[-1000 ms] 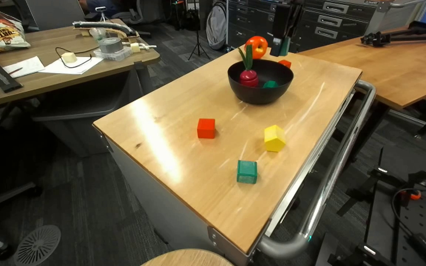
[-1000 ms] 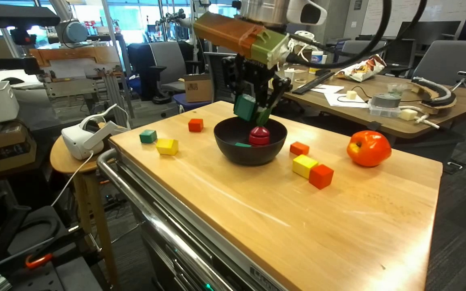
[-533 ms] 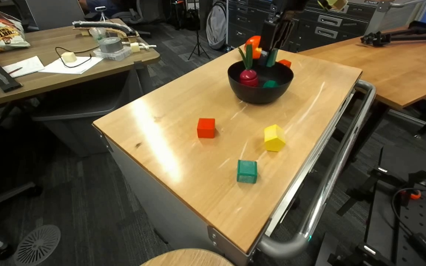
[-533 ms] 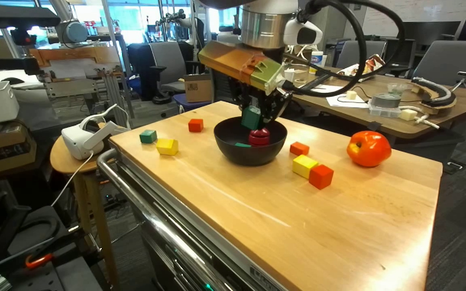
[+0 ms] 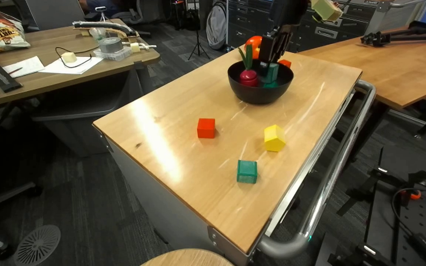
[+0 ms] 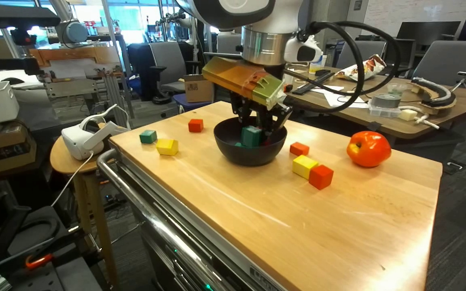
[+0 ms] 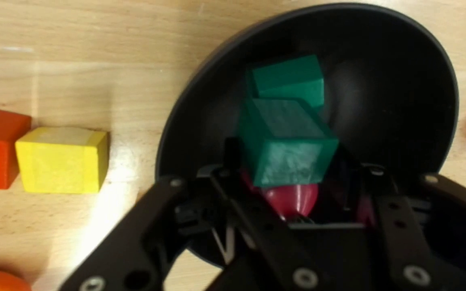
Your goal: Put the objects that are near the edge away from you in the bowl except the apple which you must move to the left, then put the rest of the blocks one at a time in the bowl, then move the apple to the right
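A green cube [image 7: 289, 121] sits tilted inside the black bowl [image 6: 233, 153], low between the fingers of my gripper [image 7: 290, 159]. Those fingers stand spread; a dark gap shows on the cube's right, while the left fingertip is close to it. Behind this cube lies another green cube [image 7: 289, 79] on the bowl's floor. The dark red toy [image 5: 249, 77] with its green stalk [image 5: 248, 56] rests in the bowl too, partly covered in the wrist view. Away from the bowl, toward a table corner, is the apple [image 6: 369, 148], partly behind my gripper [image 5: 264, 66] in an exterior view.
Beside the bowl on the apple's side lie a red-orange cube [image 6: 299, 148], a yellow block [image 6: 305, 166] and another red cube [image 6: 320, 176]. Across the bowl are a red cube [image 5: 206, 128], a yellow block [image 5: 274, 138] and a green cube [image 5: 247, 171]. A metal handle [image 5: 331, 177] lines the cart.
My gripper has come down into the bowl with the green cube and its fingers have loosened. The cube now sits lower relative to the fingers, against the other green cube.
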`<move>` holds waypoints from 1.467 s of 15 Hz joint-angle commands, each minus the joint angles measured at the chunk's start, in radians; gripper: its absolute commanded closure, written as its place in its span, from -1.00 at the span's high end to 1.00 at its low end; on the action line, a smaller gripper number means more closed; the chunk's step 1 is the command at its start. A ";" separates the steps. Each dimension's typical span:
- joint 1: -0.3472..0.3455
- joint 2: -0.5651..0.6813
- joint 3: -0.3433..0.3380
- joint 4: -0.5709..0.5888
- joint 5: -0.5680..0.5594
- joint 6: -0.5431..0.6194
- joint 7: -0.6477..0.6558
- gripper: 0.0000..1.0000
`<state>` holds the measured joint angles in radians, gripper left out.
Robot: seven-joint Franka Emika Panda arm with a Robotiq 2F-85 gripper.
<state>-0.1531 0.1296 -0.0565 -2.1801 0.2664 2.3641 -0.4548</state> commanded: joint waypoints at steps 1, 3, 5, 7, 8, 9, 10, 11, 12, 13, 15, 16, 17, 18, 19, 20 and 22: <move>-0.002 -0.006 -0.009 0.061 -0.005 -0.017 0.030 0.69; -0.004 -0.019 -0.023 0.124 -0.054 -0.037 0.050 0.98; -0.005 -0.018 -0.040 0.209 -0.121 -0.034 0.073 1.00; -0.010 0.034 -0.051 0.319 -0.162 -0.072 0.076 1.00; -0.010 0.066 -0.057 0.364 -0.189 -0.095 0.089 1.00; -0.009 0.112 -0.060 0.410 -0.198 -0.122 0.125 1.00; 0.000 0.134 -0.057 0.438 -0.189 -0.182 0.200 1.00; -0.014 0.045 -0.052 0.332 -0.169 -0.116 0.112 1.00; -0.014 0.074 -0.050 0.360 -0.170 -0.142 0.143 1.00; -0.014 0.100 -0.048 0.380 -0.171 -0.148 0.159 1.00; -0.006 0.136 -0.048 0.421 -0.224 -0.185 0.139 1.00; 0.001 0.155 -0.058 0.450 -0.282 -0.221 0.146 1.00; 0.014 0.186 -0.083 0.491 -0.382 -0.231 0.212 1.00; 0.012 0.208 -0.095 0.522 -0.439 -0.225 0.238 1.00; 0.003 0.240 -0.111 0.569 -0.496 -0.227 0.260 1.00; -0.002 0.270 -0.128 0.609 -0.545 -0.231 0.286 1.00; -0.007 0.342 -0.162 0.702 -0.599 -0.272 0.367 1.00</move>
<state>-0.1580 0.3507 -0.1739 -1.6547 -0.2574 2.1634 -0.1803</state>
